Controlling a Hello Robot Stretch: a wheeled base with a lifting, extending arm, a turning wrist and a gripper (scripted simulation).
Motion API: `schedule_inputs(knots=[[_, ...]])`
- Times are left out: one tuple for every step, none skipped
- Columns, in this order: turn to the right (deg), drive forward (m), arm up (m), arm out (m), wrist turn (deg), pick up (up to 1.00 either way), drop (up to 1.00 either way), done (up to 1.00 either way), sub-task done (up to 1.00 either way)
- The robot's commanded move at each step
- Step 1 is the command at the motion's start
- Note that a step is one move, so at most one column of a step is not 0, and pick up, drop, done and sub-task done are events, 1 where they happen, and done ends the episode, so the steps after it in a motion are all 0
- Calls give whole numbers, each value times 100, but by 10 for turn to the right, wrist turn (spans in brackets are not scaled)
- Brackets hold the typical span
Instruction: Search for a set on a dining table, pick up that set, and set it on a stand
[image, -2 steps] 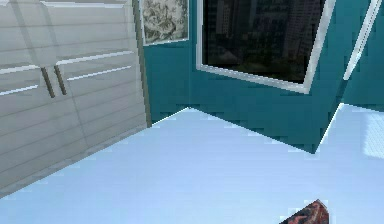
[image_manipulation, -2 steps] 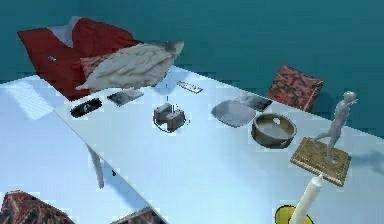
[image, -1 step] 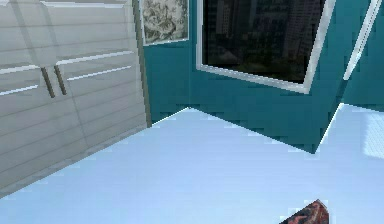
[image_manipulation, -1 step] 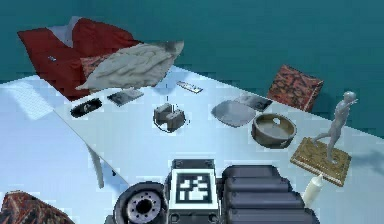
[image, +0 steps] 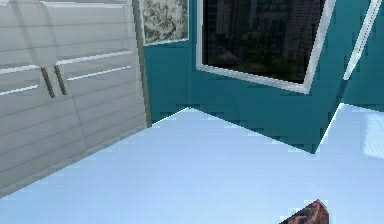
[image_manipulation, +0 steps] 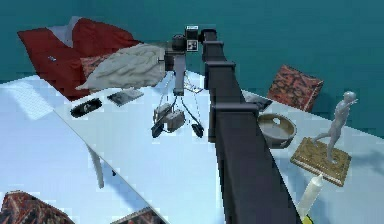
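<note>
Jaws down by a small dark-and-white cluster (image_manipulation: 168, 121), likely the set, on the white surface (image_manipulation: 150, 165).
I cannot tell how the jaws stand, nor whether they hold anything; the cluster shows just below them. My worry: an off-centre grip could let it slip on the lift, and turning away could sweep the arm (image_manipulation: 235, 130) into the bowl (image_manipulation: 275, 127) or statue (image_manipulation: 338, 125) close beside it.

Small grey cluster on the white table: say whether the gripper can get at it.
Likely yes: the gripper shows just above the cluster in the picture, nothing between them; the crumpled cloth and bowl lie aside.
</note>
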Motion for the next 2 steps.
schedule_inputs(knots=[[0, 0, 0, 0, 450, 0, 0, 0, 0], [0, 0, 0, 0, 450, 0, 0, 0, 0]])
